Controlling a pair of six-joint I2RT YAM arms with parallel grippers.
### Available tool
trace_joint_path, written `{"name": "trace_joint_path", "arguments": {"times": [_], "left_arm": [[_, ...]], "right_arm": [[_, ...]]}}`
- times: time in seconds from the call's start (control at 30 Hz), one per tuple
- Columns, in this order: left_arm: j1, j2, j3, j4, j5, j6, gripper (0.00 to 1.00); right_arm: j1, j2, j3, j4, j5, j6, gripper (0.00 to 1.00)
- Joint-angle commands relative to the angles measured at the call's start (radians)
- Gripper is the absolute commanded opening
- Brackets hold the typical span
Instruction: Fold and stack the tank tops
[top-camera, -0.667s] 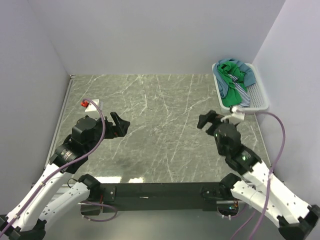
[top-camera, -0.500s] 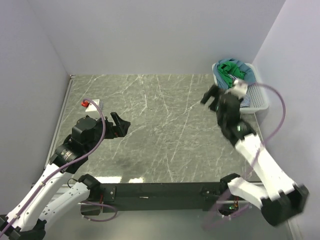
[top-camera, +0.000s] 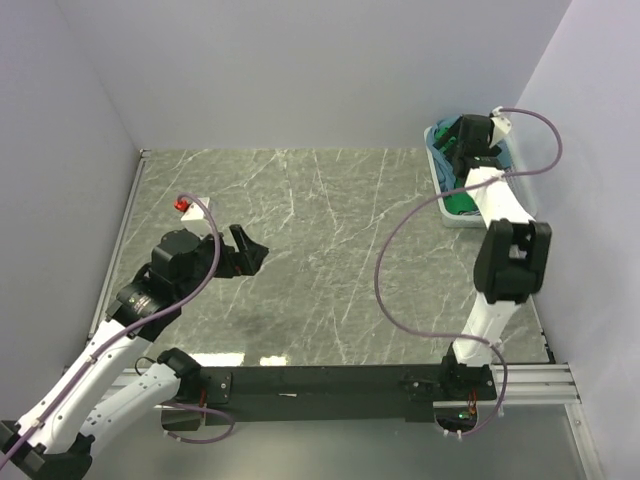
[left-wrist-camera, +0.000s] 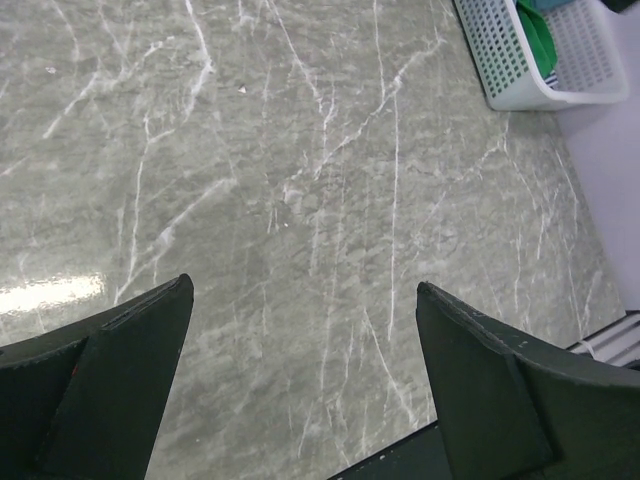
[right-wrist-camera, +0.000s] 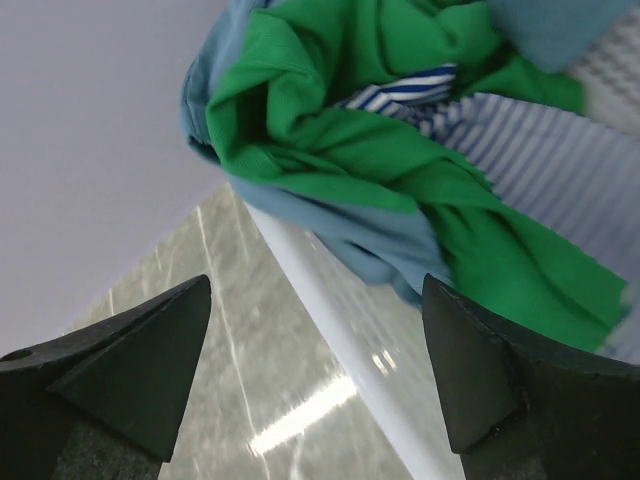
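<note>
The three tank tops lie bunched together in a white mesh basket (top-camera: 441, 184) at the back right. In the right wrist view the green top (right-wrist-camera: 330, 150) is on top, the teal-blue top (right-wrist-camera: 330, 218) hangs over the basket's rim (right-wrist-camera: 345, 345), and the navy-and-white striped top (right-wrist-camera: 540, 150) lies under the green. My right gripper (right-wrist-camera: 316, 283) is open and empty, over the clothes at the basket's back left; it also shows in the top view (top-camera: 457, 150). My left gripper (top-camera: 250, 252) is open and empty, above the bare table at the left, as the left wrist view (left-wrist-camera: 302, 285) also shows.
The grey marble table (top-camera: 320, 250) is walled on three sides. The small red and white object (top-camera: 184, 205) near the left edge is the camera on my left arm, with its plug. The basket (left-wrist-camera: 500, 70) stands against the right wall. The right arm's purple cable (top-camera: 390, 270) loops over the table.
My right arm has swung from the table's right middle out to the basket at the back right. My left gripper has shifted slightly to the right.
</note>
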Motion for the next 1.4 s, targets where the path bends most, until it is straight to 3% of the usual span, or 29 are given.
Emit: {"name": "trace_joint_path", "arguments": {"times": [0.0,0.3,0.6,1.0,1.37], "left_arm": [[0.006,0.002,0.0,0.041,0.04,0.002,0.99],[0.004,0.068,0.012,0.038,0.054,0.034,0.99],[0.006,0.114,0.003,0.041,0.1,0.036,0.99],[0.006,0.15,0.014,0.042,0.092,0.041,0.99],[0.006,0.156,0.012,0.046,0.092,0.034,0.99]], "right_arm": [[-0.01,0.108,0.119,0.113,-0.058,0.019,0.91],[-0.035,0.338,0.303,0.176,-0.092,0.07,0.89],[-0.037,0.269,0.222,0.336,-0.066,0.088,0.83],[-0.047,0.439,0.49,0.19,-0.065,0.073,0.73],[-0.056,0.459,0.449,0.186,-0.06,0.078,0.67]]}}
